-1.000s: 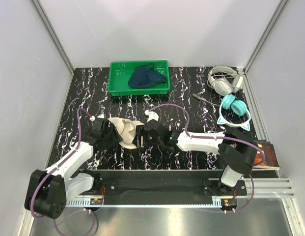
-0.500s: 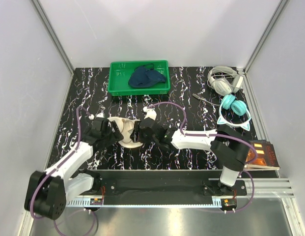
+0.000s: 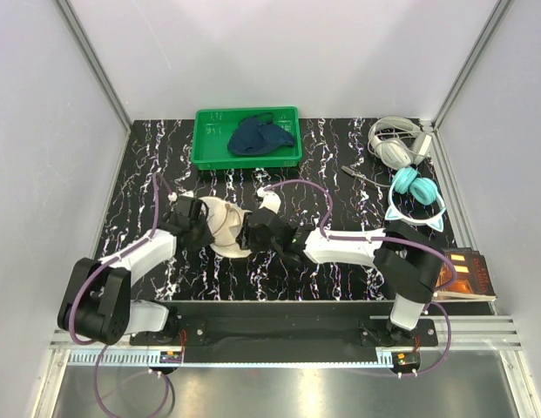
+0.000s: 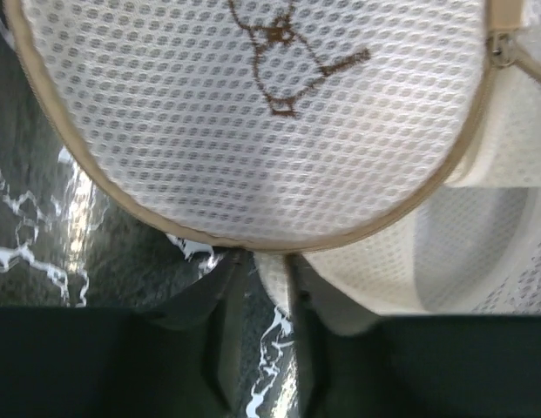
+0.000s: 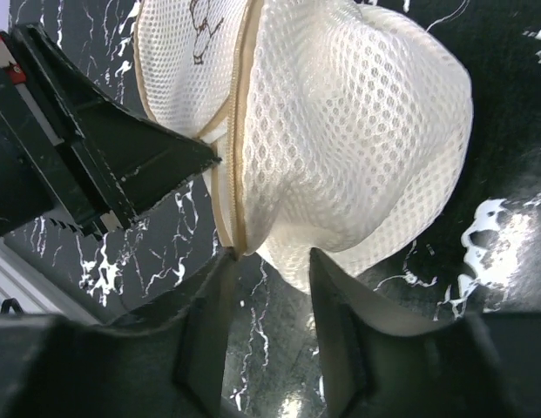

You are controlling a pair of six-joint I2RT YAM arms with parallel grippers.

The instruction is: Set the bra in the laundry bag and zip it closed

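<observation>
Your L gripper (image 4: 260, 259) is clenching on the laundry bag (image 3: 225, 228). In its wrist cam the fingers (image 4: 219, 296) are sitting close together w/ a fold of cream mesh nipped at the tips, just under the bag's beige zip rim (image 4: 253, 241). The domed mesh panel w/ its brown line-drawn mark (image 4: 283, 61) is arching right above those tips. The zip slider (image 4: 499, 50) is showing up and to the right of them, where the panel is gaping off the bag's body.

Your R gripper (image 5: 268, 258) is facing the same bag from the opposite side. Its jaws are standing part-closed astride the rim seam. They're not pinching it yet, w/ a clear gap still betw. the tips. A black L finger is touching the seam just up-left of the R tips.

So the bag is lying on the table (image 3: 340, 165) betw. both grippers. The bra (image 3: 260, 138) is lying well beyond both sets of fingertips, in the green tray (image 3: 203, 159), apart from either tool.
</observation>
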